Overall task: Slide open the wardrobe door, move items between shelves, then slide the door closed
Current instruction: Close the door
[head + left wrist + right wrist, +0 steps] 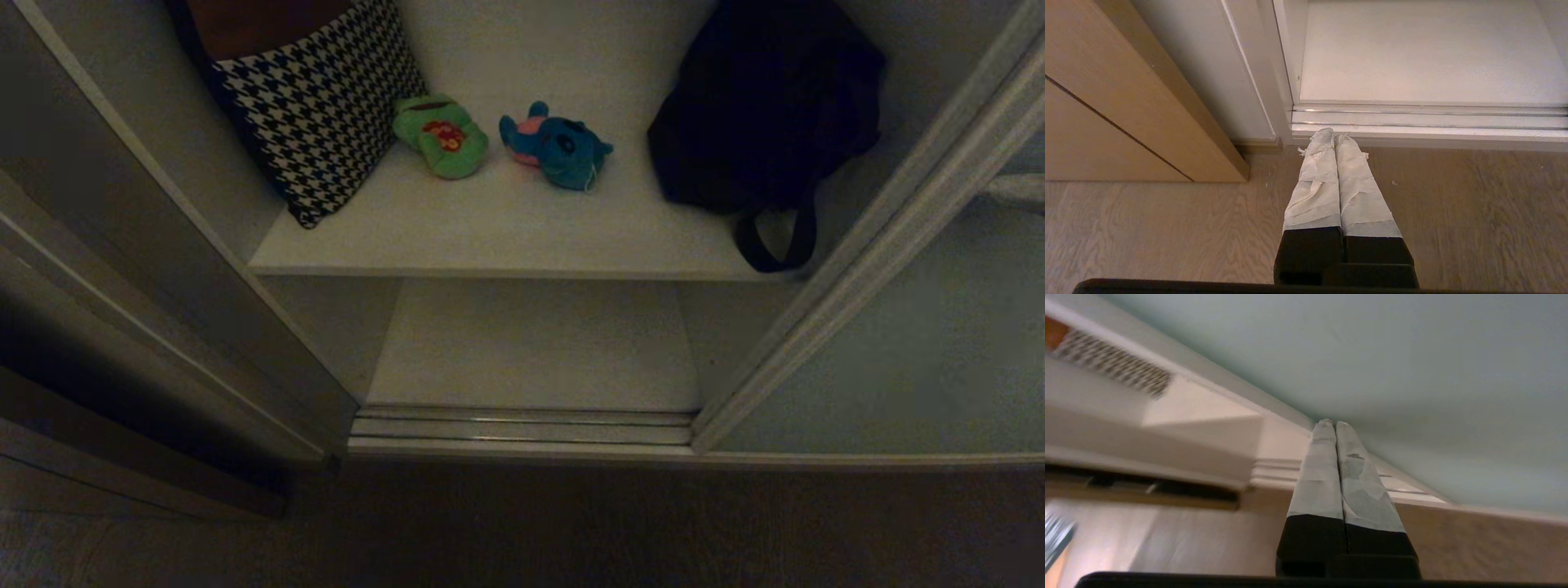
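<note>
the left gripper (1335, 136) hangs low over the wood floor (1453, 204), its taped fingers (1314, 183) pressed together on nothing, tips just short of the silvery floor track (1412, 120). beyond those tips lies the bare lower shelf (1425, 53).

the right gripper (1331, 424) is also pinched closed and empty. its tips sit at or just beside the slim frame edge of the sliding wardrobe door (1372, 355); contact cannot be confirmed. the door's pale grey-green panel fills the space beyond and to one side of the tips. in the head view, which shows just the right gripper's taped tip, the door (914, 351) stands pushed to the right and the wardrobe is open.

farther in, on the upper shelf (506, 237), lie the two items, well apart from both grippers: a green frog (441, 135) touching a houndstooth cushion (318, 106), and a teal-blue plush (559, 147) just beside the frog. a black bag (759, 106) sits off to the right.

judged from their look, the toys are light, soft and squashy, unlikely to slip or break; a pinch across the plump middle of each body should hold. the door seems stiff and smooth, best pushed at its frame edge.
</note>
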{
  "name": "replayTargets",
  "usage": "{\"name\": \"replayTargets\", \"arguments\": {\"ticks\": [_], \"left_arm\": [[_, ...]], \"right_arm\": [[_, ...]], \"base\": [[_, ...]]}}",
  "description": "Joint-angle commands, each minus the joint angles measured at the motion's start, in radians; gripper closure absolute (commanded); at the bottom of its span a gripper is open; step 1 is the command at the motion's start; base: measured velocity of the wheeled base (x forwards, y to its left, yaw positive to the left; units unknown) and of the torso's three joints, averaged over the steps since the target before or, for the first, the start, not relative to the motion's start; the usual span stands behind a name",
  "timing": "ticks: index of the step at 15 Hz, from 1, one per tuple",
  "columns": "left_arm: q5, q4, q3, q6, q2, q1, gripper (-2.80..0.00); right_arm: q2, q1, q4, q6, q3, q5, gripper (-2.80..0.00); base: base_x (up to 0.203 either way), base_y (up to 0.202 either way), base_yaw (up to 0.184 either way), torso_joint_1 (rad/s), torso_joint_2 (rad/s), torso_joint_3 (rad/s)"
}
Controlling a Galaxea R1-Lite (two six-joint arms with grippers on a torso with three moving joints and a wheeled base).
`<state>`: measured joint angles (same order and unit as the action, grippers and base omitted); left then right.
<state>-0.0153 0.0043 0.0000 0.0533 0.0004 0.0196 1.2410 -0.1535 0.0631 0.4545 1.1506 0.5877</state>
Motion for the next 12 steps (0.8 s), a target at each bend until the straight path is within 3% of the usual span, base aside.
{"name": "replayTargets", "arguments": {"ticks": [1,7,10,12], "left_arm": [[0.0,0.0,0.0,0.0,0.001,0.0,0.0],[0.0,0.0,0.0,0.0,0.001,0.0,0.0],[0.0,0.0,0.0,0.0,0.001,0.0,0.0],[0.0,0.0,0.0,0.0,0.001,0.0,0.0]], "right_arm": [[-0.033,0.085,0.0,0.003,-0.008,0.003,0.0],[-0.206,0.348,-0.043,-0.058,-0.108,0.011,0.0],[-0.293,0.37,-0.073,-0.139,-0.184,0.099,0.0],[-0.318,0.356,-0.083,-0.15,-0.211,0.099,0.0]], "base": [[0.0,0.0,0.0,0.0,0.0,0.0],[0.0,0.0,0.0,0.0,0.0,0.0],[0.0,0.0,0.0,0.0,0.0,0.0],[0.0,0.0,0.0,0.0,0.0,0.0]]}}
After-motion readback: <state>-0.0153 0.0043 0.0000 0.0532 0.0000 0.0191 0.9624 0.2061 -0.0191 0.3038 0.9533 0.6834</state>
